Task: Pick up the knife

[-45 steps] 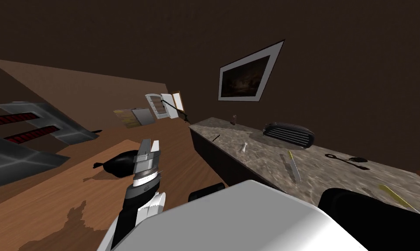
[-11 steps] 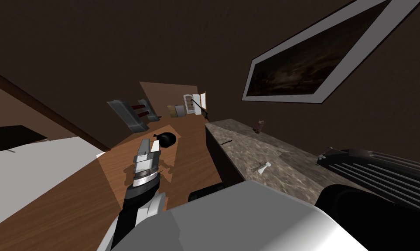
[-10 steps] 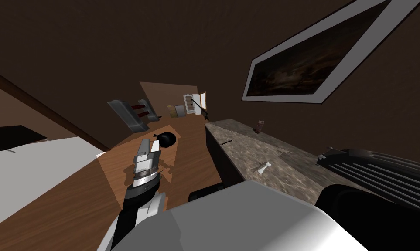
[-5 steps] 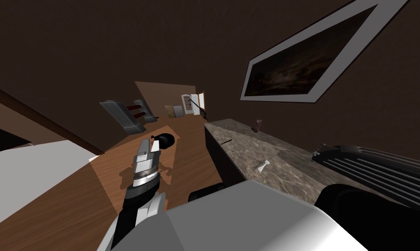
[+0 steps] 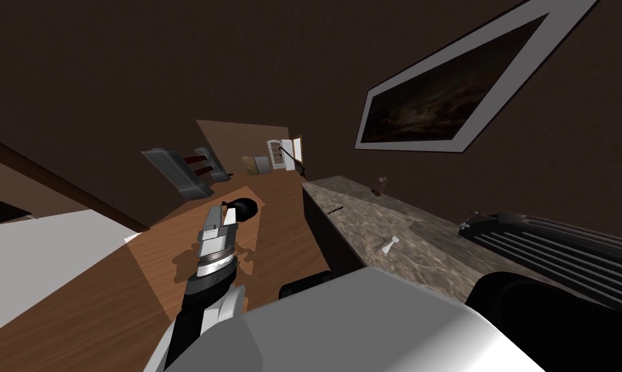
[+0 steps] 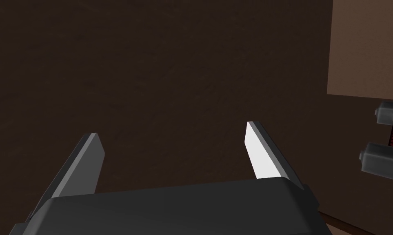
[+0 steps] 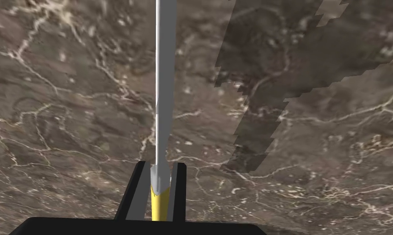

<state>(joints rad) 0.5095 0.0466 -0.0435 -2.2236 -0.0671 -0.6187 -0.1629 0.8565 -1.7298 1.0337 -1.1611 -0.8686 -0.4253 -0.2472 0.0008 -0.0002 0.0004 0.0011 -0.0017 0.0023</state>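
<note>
Knife between fingers of right end effector

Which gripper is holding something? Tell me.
The right gripper: it is shut on the yellow-handled knife, whose grey blade points away from it. The left gripper stands open and empty.

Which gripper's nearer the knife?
Right. The right gripper is shut on the knife at its yellow handle; the left gripper hangs open over the wood floor, apart from the counter.
</note>
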